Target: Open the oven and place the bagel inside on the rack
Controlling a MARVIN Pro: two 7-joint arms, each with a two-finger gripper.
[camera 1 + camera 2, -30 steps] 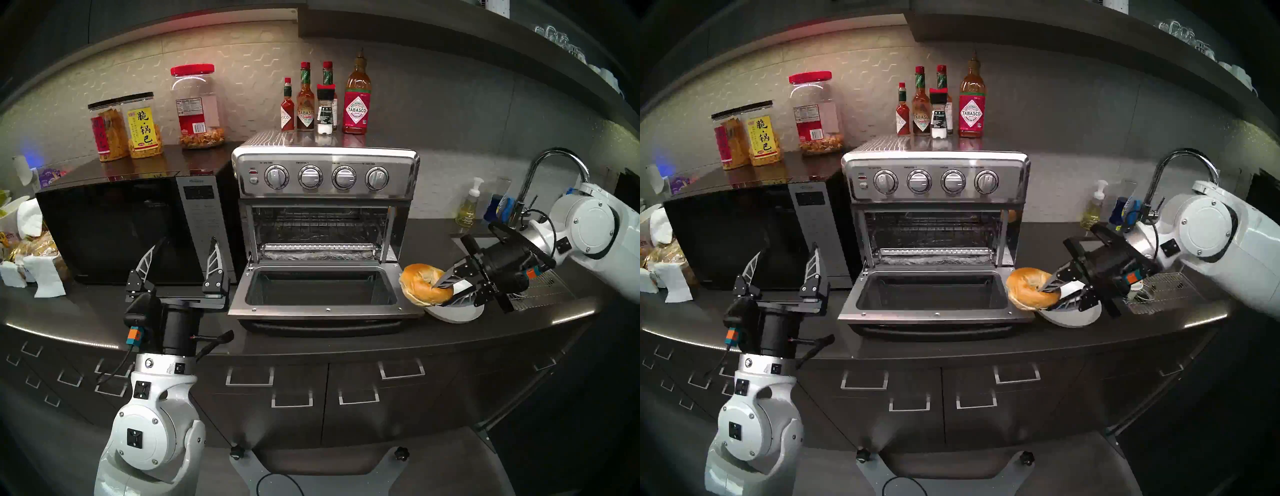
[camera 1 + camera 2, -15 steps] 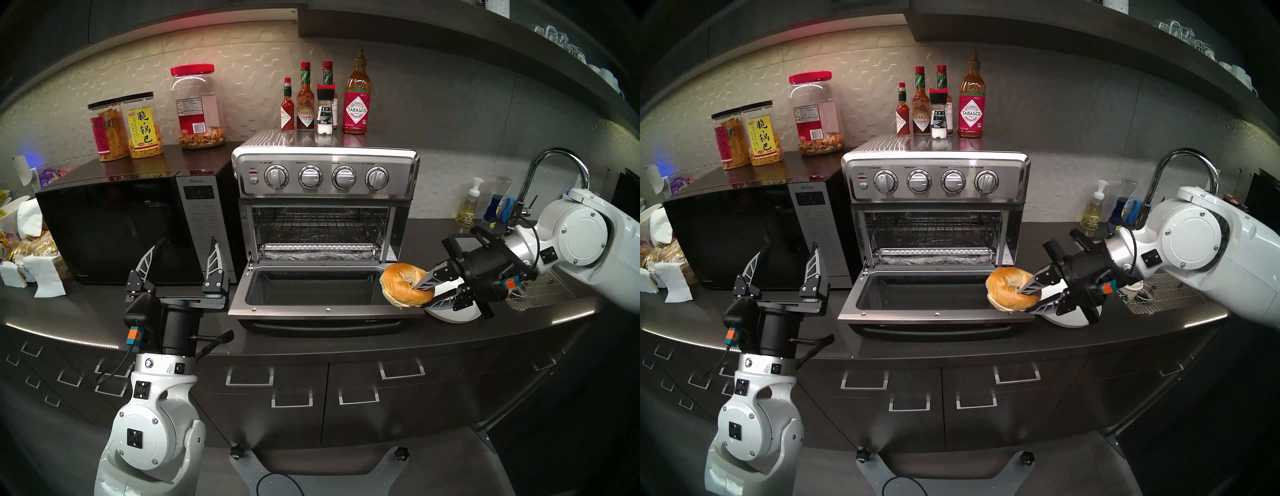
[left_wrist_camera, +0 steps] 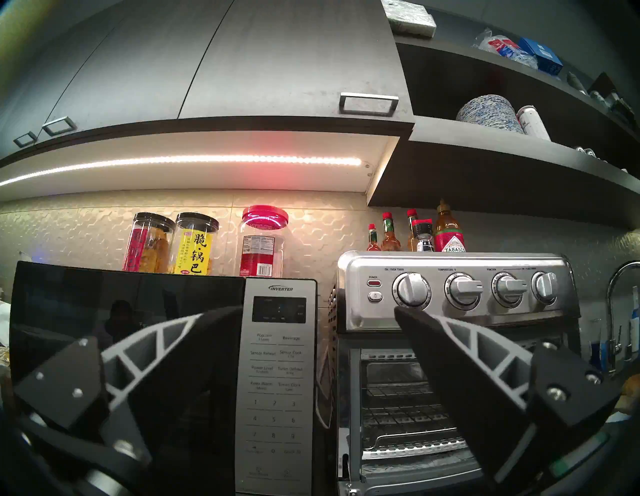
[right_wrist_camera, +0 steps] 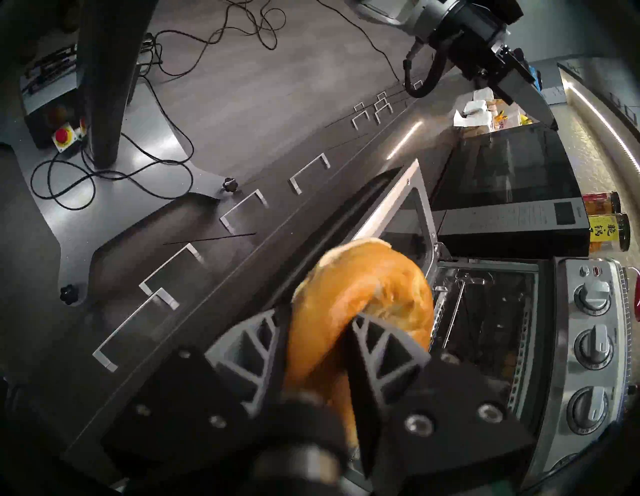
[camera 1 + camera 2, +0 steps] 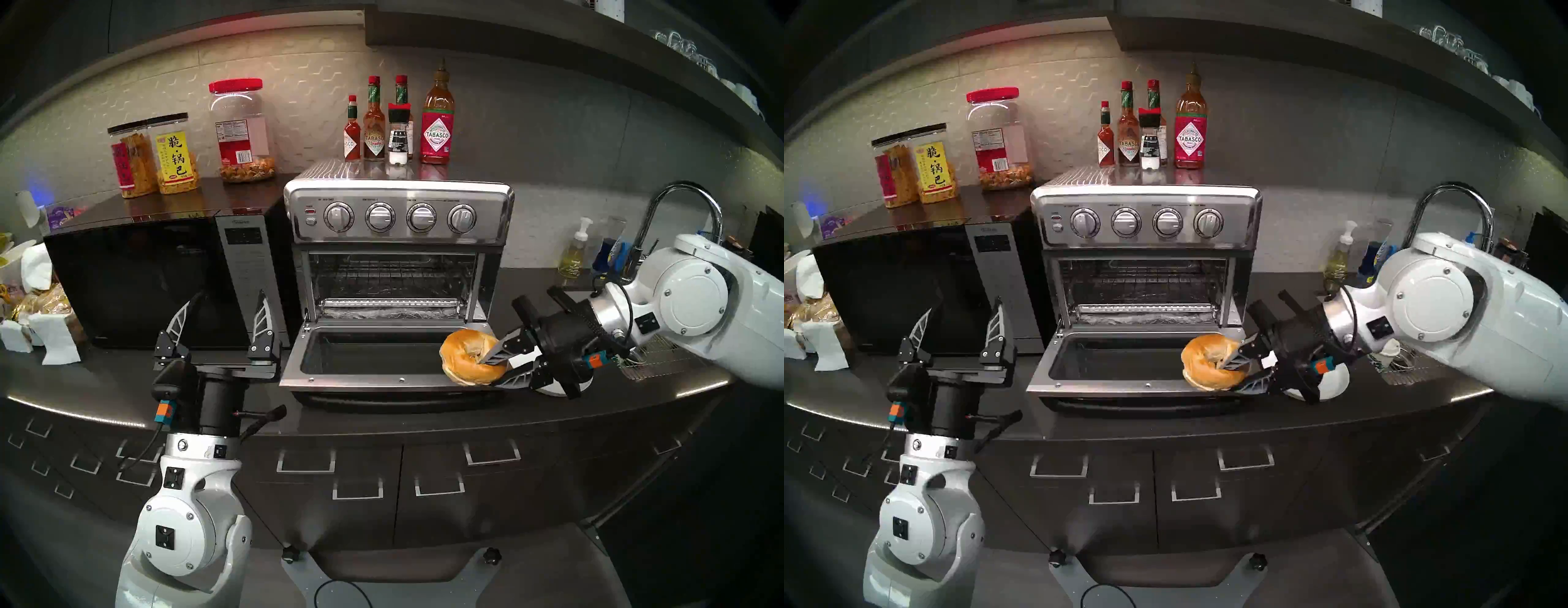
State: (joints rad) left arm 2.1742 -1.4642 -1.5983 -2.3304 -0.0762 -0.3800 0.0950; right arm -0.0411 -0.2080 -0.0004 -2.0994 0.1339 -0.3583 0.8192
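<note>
Oven (image 5: 399, 212): door (image 5: 394, 378) is dropped flat toward the robot, cavity open; that half of the task looks done.
Door: lies between the bagel and the cavity, so the carry should pass above its frame, not scrape it.
Rack (image 5: 392, 280): wire shelf across the cavity, bare, above the ridged strip with foil; aim for this level, not the foil.
Bagel (image 5: 469, 356): in the air over the door's right front corner, tilted, clear of the white plate (image 5: 562, 388).
Right gripper (image 5: 494, 369): clamped on the bagel's ring, one finger through the hole, the other under the outer edge.
Advice: level the bagel, turn the wrist toward the opening, slide in low over the rods, release only once it rests flat.
Risk: right door post is near the gripper's path.
Left gripper (image 5: 225, 314): jaws apart, empty, parked before the microwave (image 5: 140, 276); fine where it is.
</note>
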